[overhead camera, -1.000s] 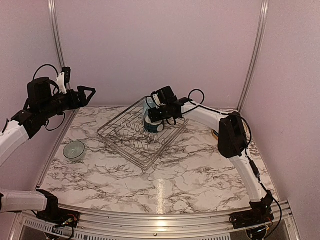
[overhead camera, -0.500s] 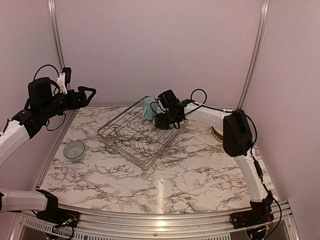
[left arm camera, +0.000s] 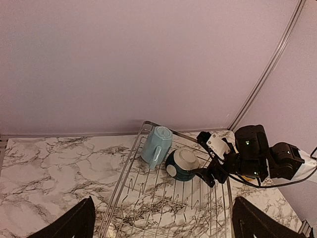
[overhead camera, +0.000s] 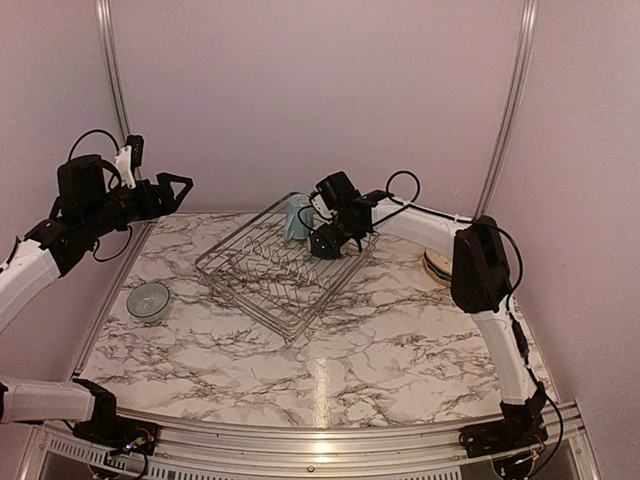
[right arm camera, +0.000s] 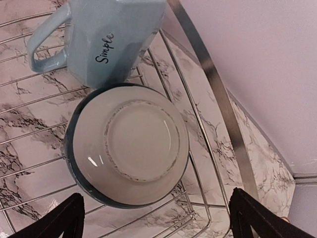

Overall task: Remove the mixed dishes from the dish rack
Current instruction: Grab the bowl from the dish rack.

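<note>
The dish rack (overhead camera: pixel 262 272) sits mid-table, seen too in the left wrist view (left arm camera: pixel 163 201). A pale blue mug (overhead camera: pixel 297 217) lies in its far corner. Against the mug leans an upturned dark teal bowl (left arm camera: pixel 182 164) with a white base. My right gripper (overhead camera: pixel 335 243) hovers open just over that bowl (right arm camera: pixel 129 148), which sits ahead of its spread fingers (right arm camera: pixel 67 218), untouched; the mug (right arm camera: pixel 109 34) is beyond. My left gripper (overhead camera: pixel 180 190) hangs open and empty, high over the table's far left. A pale grey-green bowl (overhead camera: pixel 149 301) and stacked plates (overhead camera: pixel 437 266) rest on the table.
The rack's upright tines (left arm camera: pixel 148 191) stand bare in its near part. Its thick rim (right arm camera: pixel 218 94) runs close beside the right gripper. Walls and metal corner posts (overhead camera: pixel 500 130) close in the back. Marble tabletop (overhead camera: pixel 330 350) shows in front of the rack.
My right gripper has shifted right and back over the rack and its jaws have spread wide, letting go of the teal bowl. The left arm has hardly moved.
</note>
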`<control>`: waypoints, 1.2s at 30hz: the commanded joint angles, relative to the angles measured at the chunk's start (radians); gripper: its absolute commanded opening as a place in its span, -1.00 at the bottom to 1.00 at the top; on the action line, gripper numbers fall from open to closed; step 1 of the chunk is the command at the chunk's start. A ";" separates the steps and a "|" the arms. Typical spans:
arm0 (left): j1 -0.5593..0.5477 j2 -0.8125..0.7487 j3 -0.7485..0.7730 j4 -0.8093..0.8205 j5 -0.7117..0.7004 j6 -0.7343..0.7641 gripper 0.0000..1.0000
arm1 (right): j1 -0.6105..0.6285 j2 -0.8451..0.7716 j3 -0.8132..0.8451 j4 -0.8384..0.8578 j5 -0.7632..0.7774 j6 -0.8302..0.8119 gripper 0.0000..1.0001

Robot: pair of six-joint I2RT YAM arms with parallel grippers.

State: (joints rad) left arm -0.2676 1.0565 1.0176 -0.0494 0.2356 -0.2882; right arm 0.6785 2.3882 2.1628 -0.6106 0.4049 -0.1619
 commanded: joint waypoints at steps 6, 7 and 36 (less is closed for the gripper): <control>-0.004 0.043 0.001 -0.001 0.019 -0.008 0.98 | 0.044 0.014 0.060 -0.036 -0.002 -0.128 0.97; -0.004 0.043 0.001 0.000 0.021 -0.009 0.98 | 0.050 0.012 0.046 -0.034 0.005 -0.134 0.97; -0.004 0.059 0.001 0.002 0.031 -0.017 0.98 | 0.021 0.131 0.096 0.028 0.040 -0.493 0.97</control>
State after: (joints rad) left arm -0.2676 1.1007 1.0176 -0.0498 0.2584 -0.3069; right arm 0.7147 2.4863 2.2158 -0.6216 0.4072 -0.5777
